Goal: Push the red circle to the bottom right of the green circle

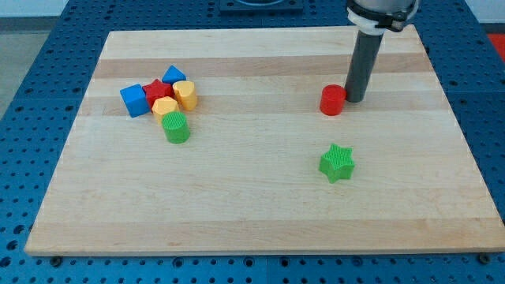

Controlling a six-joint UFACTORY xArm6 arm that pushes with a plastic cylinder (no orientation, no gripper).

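The red circle (332, 100) stands on the wooden board right of centre, near the view's top. My tip (354, 99) is just to its right, touching or nearly touching it. The green circle (176, 127) stands far to the left, at the bottom of a cluster of blocks.
Above the green circle sit a blue cube (135, 100), a red star (158, 91), a blue block (173, 76), a yellow block (185, 94) and another yellow block (164, 107). A green star (337, 162) lies below the red circle. The board's right edge (461, 134) is near.
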